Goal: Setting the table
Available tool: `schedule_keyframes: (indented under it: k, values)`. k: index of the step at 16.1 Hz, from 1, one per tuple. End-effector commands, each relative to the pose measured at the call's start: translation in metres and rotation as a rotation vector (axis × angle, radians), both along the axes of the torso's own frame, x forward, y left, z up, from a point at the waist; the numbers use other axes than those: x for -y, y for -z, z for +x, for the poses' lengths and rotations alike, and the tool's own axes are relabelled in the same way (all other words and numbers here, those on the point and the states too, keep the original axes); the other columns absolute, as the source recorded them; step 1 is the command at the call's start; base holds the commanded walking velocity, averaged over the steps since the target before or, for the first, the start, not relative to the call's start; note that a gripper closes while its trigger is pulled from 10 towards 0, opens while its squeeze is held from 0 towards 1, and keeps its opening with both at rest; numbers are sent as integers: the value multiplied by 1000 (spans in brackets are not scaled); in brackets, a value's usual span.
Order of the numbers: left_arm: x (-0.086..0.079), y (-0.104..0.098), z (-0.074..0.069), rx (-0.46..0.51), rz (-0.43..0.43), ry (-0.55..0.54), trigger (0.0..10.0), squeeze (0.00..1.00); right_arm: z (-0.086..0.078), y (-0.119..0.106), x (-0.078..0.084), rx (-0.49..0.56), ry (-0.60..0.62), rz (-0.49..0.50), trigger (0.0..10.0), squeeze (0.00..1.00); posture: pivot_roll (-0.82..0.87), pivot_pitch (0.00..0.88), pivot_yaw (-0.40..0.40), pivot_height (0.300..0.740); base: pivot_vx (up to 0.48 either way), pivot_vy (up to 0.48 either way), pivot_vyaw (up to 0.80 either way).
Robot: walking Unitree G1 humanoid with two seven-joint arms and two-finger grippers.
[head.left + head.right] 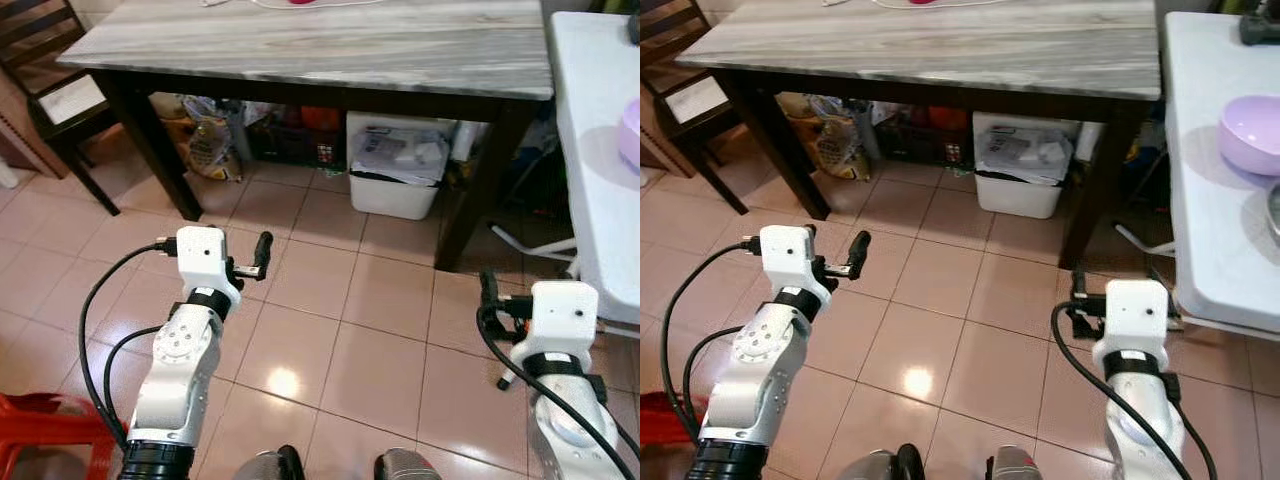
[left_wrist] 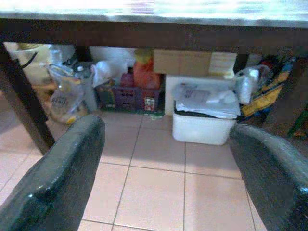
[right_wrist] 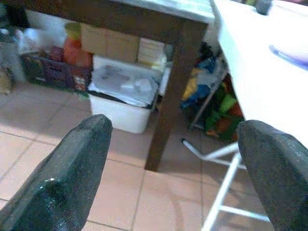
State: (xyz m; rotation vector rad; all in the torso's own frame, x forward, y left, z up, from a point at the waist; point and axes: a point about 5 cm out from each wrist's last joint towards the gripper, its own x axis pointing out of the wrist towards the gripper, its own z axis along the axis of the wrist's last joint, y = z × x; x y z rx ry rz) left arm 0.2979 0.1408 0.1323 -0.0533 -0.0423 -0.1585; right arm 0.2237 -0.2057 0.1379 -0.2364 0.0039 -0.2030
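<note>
A grey marble-topped dining table [image 1: 330, 45] with dark legs stands ahead of me. To its right is a white table [image 1: 1210, 200] that bears a lilac bowl [image 1: 1252, 133]. My left gripper [image 1: 250, 262] hovers at about table-top height in front of the dining table, open and holding nothing. In the left wrist view its fingers [image 2: 57, 178] stand wide apart and point under the table. Beside the white table's edge my right gripper [image 3: 173, 144] is also open and empty, held at about table-top height.
Under the dining table sit a white lidded bin [image 1: 395, 170], bags and boxes. A dark wooden chair [image 1: 50, 90] stands at the left and a red stool [image 1: 40, 430] at my lower left. The white table's metal legs [image 3: 226, 159] reach onto the floor.
</note>
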Motion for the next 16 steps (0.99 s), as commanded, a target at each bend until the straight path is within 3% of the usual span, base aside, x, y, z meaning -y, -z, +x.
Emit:
schedule_keyframes:
  k: [1,7,16]
  values:
    - [-4,0,0,7,15,-16,10000,0,-4,-4,2,8,13,6,10000,0,-310,185,60,740,0,0,-781]
    - [0,4,0,-4,-11,7,10000,0,9,-13,-9,36,-58,-21,10000,0,-320,181,65,740,0,0,-775]
    - [3,5,1,-11,-19,26,10000,0,13,-18,-6,51,-48,-33,10000,0,-332,202,70,740,0,-334,-773]
